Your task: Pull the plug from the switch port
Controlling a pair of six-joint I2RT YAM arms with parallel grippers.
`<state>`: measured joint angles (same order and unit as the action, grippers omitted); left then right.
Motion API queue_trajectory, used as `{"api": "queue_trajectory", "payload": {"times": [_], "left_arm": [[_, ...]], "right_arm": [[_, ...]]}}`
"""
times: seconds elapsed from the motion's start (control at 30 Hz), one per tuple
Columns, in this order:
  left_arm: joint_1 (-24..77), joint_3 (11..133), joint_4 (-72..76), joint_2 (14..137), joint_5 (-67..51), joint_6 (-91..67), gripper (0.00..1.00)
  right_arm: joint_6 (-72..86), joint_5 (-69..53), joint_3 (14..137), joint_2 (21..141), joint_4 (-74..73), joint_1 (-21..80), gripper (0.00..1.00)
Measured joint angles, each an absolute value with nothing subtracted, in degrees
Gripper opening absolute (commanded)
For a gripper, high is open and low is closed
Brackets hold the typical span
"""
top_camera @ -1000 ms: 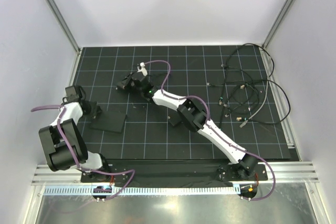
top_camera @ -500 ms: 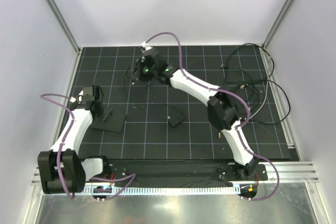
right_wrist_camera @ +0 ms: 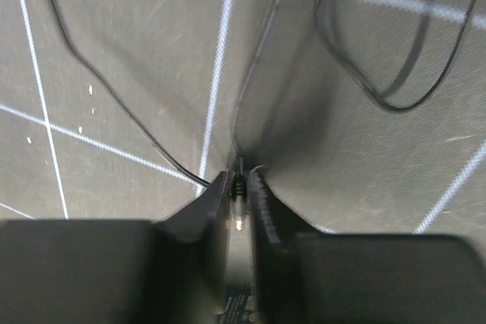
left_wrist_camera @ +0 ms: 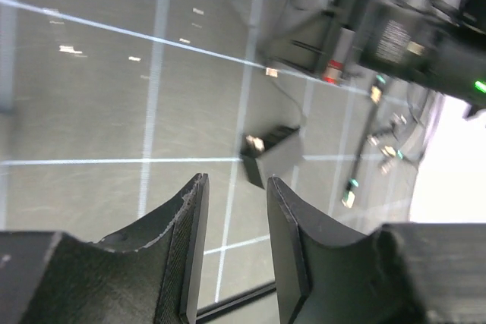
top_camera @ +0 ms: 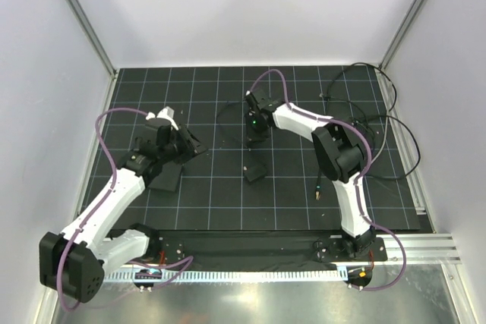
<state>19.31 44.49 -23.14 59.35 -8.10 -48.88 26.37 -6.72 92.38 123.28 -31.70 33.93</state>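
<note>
The small pale plug (right_wrist_camera: 239,220), pinched by the right gripper (right_wrist_camera: 239,180), may be lost if its thin black cable (right_wrist_camera: 144,136) at ten o'clock is snagged; the left gripper (left_wrist_camera: 235,184) is spread, empty.

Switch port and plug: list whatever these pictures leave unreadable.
- Switch port: top view, too small; left arm overlaps the flat black box; outside both wrist views.
- Plug: right wrist view, blurred, mostly buried between right gripper fingers.
- Cable tangle: top view, strands too thin to trace.

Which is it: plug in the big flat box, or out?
Out. The right gripper pinches the plug well away from the box.
</note>
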Motion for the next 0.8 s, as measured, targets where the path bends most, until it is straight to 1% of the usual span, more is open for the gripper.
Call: {"api": "queue_trajectory", "payload": {"times": [0.03, 0.07, 0.13, 0.17, 0.23, 0.27, 0.33, 0.4, 0.43, 0.5, 0.6, 0.63, 0.7, 0.8], "left_arm": [[19.86, 44.25, -22.35, 59.22, -9.15, -48.71, 0.43], [20.38, 44.03, -21.8, 59.09, -9.91, -48.56, 0.45], [21.15, 43.66, -20.97, 58.76, -11.35, -48.27, 0.46], [21.54, 43.44, -20.58, 58.43, -12.16, -48.03, 0.5], [22.22, 43.03, -19.88, 57.43, -13.5, -47.59, 0.52], [22.48, 42.85, -19.7, 56.71, -14.06, -47.53, 0.54], [22.76, 42.5, -19.42, 55.07, -15.05, -47.48, 0.58], [22.83, 42.15, -19.16, 53.39, -15.53, -47.44, 0.58], [22.87, 42.04, -19.31, 52.62, -15.42, -47.53, 0.59], [22.9, 42.04, -20.69, 51.48, -13.15, -48.03, 0.59], [23.11, 42.04, -27.49, 49.5, -1.72, -52.53, 0.56], [23.11, 42.04, -30.06, 49.01, 2.46, -54.17, 0.51], [22.9, 42.04, -35.24, 48.21, 9.5, -57.65, 0.48], [20.64, 42.04, -43.31, 47.37, 18.2, -61.71, 0.44]], "right_arm": [[26.02, -6.55, 92.27, 123.28, -31.79, 34.26, 0.32], [25.76, -6.48, 92.23, 123.22, -31.77, 34.5, 0.42], [25.65, -6.11, 92.23, 122.87, -31.73, 34.87, 0.53], [25.36, -5.65, 92.23, 122.67, -31.83, 35.03, 0.65], [25.19, -4.6, 92.23, 122.21, -32.62, 35.24, 0.73], [24.97, -3.99, 92.23, 121.99, -33.04, 35.24, 0.8], [24.51, -2.31, 92.23, 121.49, -34.0, 35.24, 0.85], [24.16, -0.84, 92.27, 120.97, -35.24, 35.31, 0.9], [24.05, 0.36, 92.31, 120.57, -36.1, 35.46, 0.95], [23.79, 3.6, 92.53, 119.66, -38.13, 35.86, 0.99], [22.81, 9.47, 93.69, 118.26, -41.71, 37.69, 0.99], [22.35, 11.07, 94.37, 117.69, -42.7, 38.7, 1.0], [20.88, 13.02, 95.77, 116.68, -43.35, 41.17, 0.99], [17.96, 12.21, 98.59, 116.09, -42.15, 45.58, 0.87]]}}
